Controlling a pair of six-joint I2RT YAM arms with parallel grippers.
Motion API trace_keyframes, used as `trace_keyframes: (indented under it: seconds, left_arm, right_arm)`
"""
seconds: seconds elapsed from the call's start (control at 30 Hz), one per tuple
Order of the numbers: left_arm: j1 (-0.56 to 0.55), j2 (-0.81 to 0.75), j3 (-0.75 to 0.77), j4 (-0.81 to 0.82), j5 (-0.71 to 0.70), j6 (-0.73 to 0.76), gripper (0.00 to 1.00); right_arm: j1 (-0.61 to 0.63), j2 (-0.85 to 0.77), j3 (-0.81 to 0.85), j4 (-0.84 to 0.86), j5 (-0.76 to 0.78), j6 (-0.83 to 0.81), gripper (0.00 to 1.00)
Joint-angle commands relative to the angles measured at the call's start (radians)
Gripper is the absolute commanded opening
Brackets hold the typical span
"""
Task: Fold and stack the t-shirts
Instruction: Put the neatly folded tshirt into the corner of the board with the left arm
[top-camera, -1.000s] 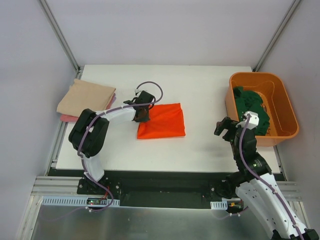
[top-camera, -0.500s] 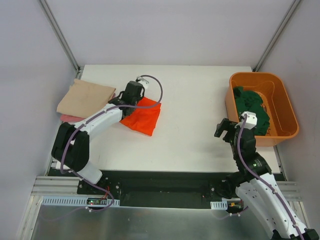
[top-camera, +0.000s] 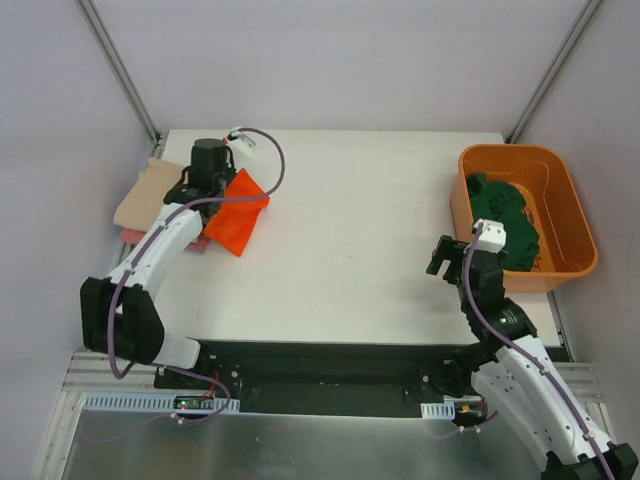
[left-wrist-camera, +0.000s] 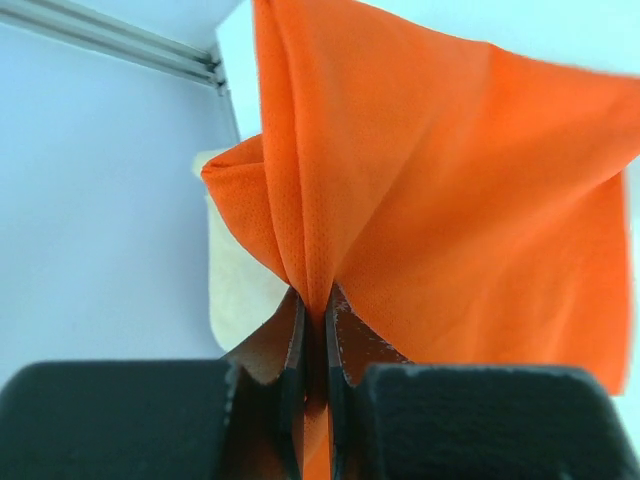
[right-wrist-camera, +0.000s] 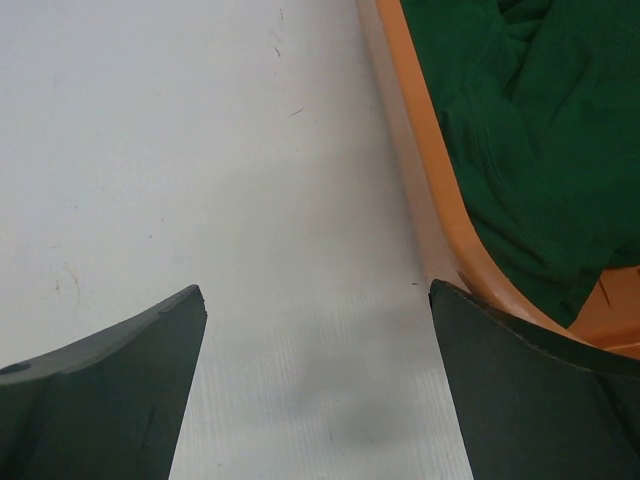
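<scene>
My left gripper (top-camera: 215, 190) is shut on the bright orange t-shirt (top-camera: 238, 212) and holds it bunched and hanging over the right edge of the stack at the table's left. The left wrist view shows the jaws (left-wrist-camera: 315, 310) pinched on a fold of the orange cloth (left-wrist-camera: 450, 200), with the beige shirt (left-wrist-camera: 235, 290) behind. The stack is a folded beige t-shirt (top-camera: 140, 195) on a pink one (top-camera: 132, 234). The dark green t-shirt (top-camera: 505, 215) lies crumpled in the bin, also in the right wrist view (right-wrist-camera: 530, 130). My right gripper (top-camera: 447, 255) is open and empty over bare table (right-wrist-camera: 315, 300), just left of the bin.
The rigid orange plastic bin (top-camera: 575, 215) stands at the table's right edge; its near wall (right-wrist-camera: 420, 200) is close to my right finger. The white table (top-camera: 380, 200) is framed by grey walls and metal posts at the back corners.
My left gripper has dragged and lifted the orange t-shirt from the table's middle leftwards to the beige and pink stack. The shirt went from flat to bunched. The right arm barely moved.
</scene>
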Motion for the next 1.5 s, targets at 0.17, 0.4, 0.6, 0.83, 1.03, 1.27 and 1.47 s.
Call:
trace_keyframes:
  seconds: [0.17, 0.4, 0.6, 0.83, 1.03, 1.27, 1.47]
  left_arm:
    - [0.046, -0.174, 0.067, -0.001, 0.108, 0.068, 0.0]
    - [0.05, -0.225, 0.116, -0.036, 0.095, 0.087, 0.0]
    - [0.052, -0.252, 0.159, -0.073, 0.106, 0.071, 0.0]
    - [0.076, -0.203, 0.214, -0.117, 0.055, 0.064, 0.0]
    - [0.154, -0.128, 0.254, -0.143, 0.101, 0.019, 0.0]
    - [0.259, 0.022, 0.292, -0.143, 0.18, -0.016, 0.0]
    - [0.296, 0.153, 0.361, -0.128, 0.114, -0.004, 0.0]
  right_arm:
    - [-0.003, 0.059, 0.021, 0.045, 0.042, -0.006, 0.96]
    - [-0.003, 0.044, 0.013, 0.047, 0.059, 0.002, 0.96]
    - [-0.003, 0.056, 0.016, 0.045, 0.052, 0.014, 0.96]
    - [-0.003, 0.055, 0.018, 0.041, 0.061, 0.017, 0.96]
    - [-0.004, 0.062, 0.016, 0.037, 0.073, 0.02, 0.96]
    - [-0.006, 0.09, 0.021, 0.034, 0.078, 0.021, 0.96]
    - [-0.006, 0.115, 0.025, 0.033, 0.087, 0.017, 0.96]
